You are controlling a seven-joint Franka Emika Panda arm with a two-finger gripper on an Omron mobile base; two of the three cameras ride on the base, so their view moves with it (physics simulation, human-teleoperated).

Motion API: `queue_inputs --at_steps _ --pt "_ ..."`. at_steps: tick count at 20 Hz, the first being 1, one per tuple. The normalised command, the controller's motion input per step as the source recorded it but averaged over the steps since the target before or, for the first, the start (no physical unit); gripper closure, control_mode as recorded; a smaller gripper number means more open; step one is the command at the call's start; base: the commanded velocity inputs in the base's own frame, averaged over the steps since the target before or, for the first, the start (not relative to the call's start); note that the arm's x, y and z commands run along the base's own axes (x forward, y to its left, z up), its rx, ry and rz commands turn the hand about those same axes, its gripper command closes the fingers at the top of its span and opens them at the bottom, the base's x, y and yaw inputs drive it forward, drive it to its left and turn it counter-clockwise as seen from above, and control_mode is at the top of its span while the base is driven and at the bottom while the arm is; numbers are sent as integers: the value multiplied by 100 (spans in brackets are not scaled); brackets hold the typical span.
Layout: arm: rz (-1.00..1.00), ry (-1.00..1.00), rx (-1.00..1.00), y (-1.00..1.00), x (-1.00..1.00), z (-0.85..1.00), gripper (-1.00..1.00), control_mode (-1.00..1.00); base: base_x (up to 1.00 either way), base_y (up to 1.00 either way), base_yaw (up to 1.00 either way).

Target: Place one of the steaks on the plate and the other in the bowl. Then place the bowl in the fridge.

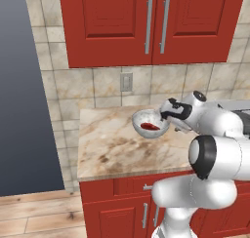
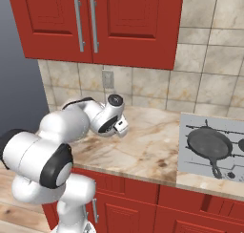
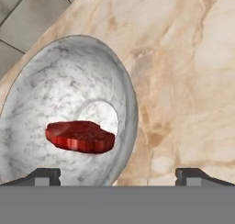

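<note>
1. Marble counter (image 1: 112, 149) over red cabinets, tiled wall behind, wall outlet (image 1: 126, 81) above the back edge.
2. On the counter, near its back edge: grey marbled bowl (image 1: 146, 120), upright in the left base view, its mouth facing up.
3. Inside the bowl: one dark-red steak (image 3: 80, 137), lying flat near the bottom; seen too in the left base view as a red patch on the inner wall.
4. White arm reaching across the counter from the front, hand low at the bowl's right side.
5. Gripper (image 3: 117, 175) with jaws spread wide, one tip at the bowl's rim and the other over bare counter; bowl wall between them, contact not clear, nothing clamped.
6. In the right base view, bowl hidden behind the arm's wrist.
7. Toward the counter's right end: grey cooktop (image 2: 190, 153) carrying a black skillet (image 2: 209, 143), handle pointing toward the front edge, well apart from the bowl.
</note>
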Motion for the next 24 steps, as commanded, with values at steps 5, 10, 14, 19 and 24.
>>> queue_inputs --at_steps 5,10,14,19,24 --pt "0 3 0 0 37 -35 -100 -100 0 0 0" --pt "0 3 0 0 31 -37 -100 -100 0 0 0" --pt "0 3 0 0 30 -40 -100 -100 0 0 0" --pt "0 1 0 0 25 -38 100 -100 0 0 0" --pt "0 3 0 1 22 -43 100 -100 0 0 0"
